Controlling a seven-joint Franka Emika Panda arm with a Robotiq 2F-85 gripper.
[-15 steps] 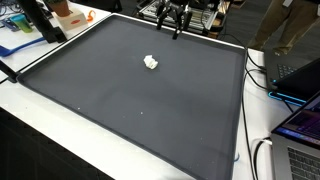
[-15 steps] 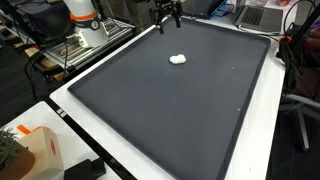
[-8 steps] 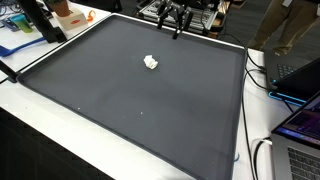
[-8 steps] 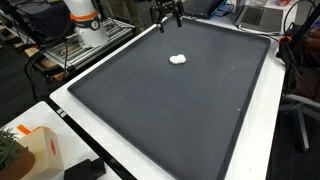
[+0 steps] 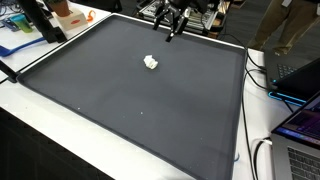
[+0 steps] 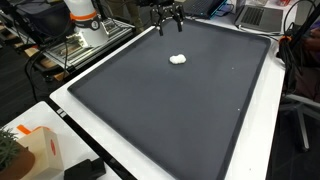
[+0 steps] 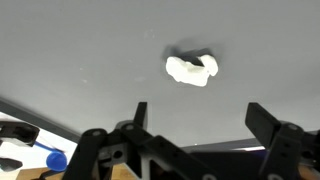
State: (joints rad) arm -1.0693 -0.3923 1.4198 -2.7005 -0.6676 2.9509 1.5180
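Note:
A small white crumpled lump (image 5: 151, 63) (image 6: 178, 59) lies alone on the dark grey mat (image 5: 130, 100) (image 6: 170, 100) in both exterior views. The wrist view shows the same lump (image 7: 192, 69) ahead of the fingers. My gripper (image 5: 172, 31) (image 6: 165, 24) hangs above the mat's far edge, well short of the lump. Its two fingers stand wide apart with nothing between them, and the gripper (image 7: 201, 115) frames the lump on the mat in the wrist view.
A white table rim (image 6: 70, 105) surrounds the mat. An orange-and-white box (image 6: 40, 150) sits at a near corner. Laptops and cables (image 5: 295, 90) lie beside one long edge. Black equipment (image 5: 40, 20) and blue items stand at another corner.
The gripper has drifted slightly along the mat's far edge. The lump has not moved and the fingers have stayed wide apart.

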